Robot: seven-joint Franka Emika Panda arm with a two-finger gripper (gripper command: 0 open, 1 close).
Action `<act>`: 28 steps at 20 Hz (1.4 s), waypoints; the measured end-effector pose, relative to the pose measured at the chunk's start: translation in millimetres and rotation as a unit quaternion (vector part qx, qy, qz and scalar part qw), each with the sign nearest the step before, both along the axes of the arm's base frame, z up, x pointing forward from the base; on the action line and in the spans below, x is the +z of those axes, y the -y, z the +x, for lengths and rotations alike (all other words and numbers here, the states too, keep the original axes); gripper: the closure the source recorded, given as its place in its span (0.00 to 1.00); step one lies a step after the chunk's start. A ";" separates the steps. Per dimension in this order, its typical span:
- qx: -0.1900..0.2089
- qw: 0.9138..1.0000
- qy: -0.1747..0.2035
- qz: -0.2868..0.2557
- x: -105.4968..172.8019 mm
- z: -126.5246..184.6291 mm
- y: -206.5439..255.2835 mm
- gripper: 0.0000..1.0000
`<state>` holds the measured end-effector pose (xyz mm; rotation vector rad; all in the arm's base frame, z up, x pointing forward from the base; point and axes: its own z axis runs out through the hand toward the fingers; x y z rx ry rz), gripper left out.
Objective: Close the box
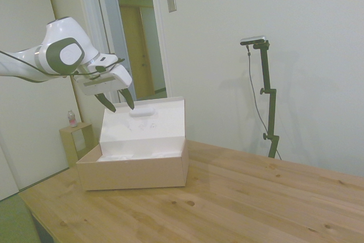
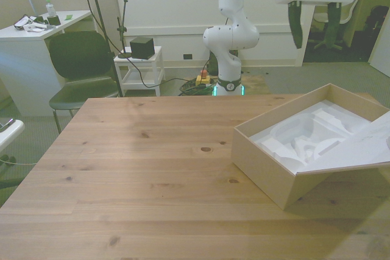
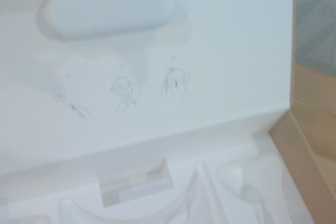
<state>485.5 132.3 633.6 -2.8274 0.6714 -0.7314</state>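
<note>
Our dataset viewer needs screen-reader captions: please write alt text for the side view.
An open cardboard box sits on a wooden table, its white-lined lid standing up. A white robot arm's open gripper hovers above the lid's top edge, not touching it.

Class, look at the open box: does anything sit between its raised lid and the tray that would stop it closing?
Nothing visible does. The lid stands raised over the box, whose white moulded tray holds nothing.

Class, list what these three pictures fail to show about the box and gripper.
- Box: side view, front wall hides its moulded insert.
- Lid: front view, frame edge cuts it off.
- Lid marks: wrist view, too blurred to read.
- Gripper: front view, top edge crops its body.
</note>
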 end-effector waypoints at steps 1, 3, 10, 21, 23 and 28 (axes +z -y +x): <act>0.009 1.000 0.005 0.000 2.0 7.9 -2.3 0.00; 0.024 1.000 0.015 0.001 7.1 21.2 -5.2 0.00; 0.057 0.997 0.049 0.010 26.0 52.6 -36.7 0.00; 0.067 0.994 0.080 0.013 41.8 125.4 -42.6 0.00; 0.069 0.994 0.083 0.014 39.1 144.2 -47.7 0.00; 0.082 0.994 0.071 0.006 11.2 188.9 -76.0 0.00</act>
